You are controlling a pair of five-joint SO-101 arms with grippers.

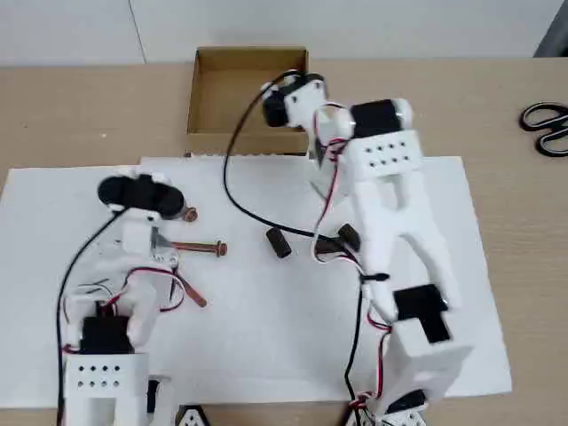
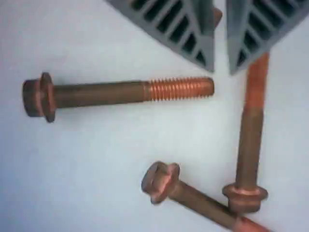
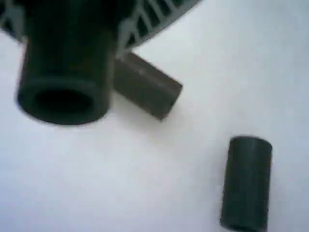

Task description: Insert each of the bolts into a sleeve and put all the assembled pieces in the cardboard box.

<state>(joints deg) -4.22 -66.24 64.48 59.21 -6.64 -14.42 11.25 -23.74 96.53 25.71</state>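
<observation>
Left tool (image 2: 220, 65) parted, right tool (image 3: 72, 24) clamped

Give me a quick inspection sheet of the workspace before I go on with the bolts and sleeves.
Surface: white sheet on a wooden table.
Job's things: three bolts lie loose on the sheet by the left tool; two loose sleeves lie mid-sheet; a third sleeve sits in the right tool; cardboard box at the far edge, no pieces in its visible part.
Clutter: scissors on the table, off the sheet.
Tools: left tool open over the bolts; right tool shut on the third sleeve.
Cables: black cable crosses the sheet between the loose sleeves.
Surroundings: white wall behind.
</observation>
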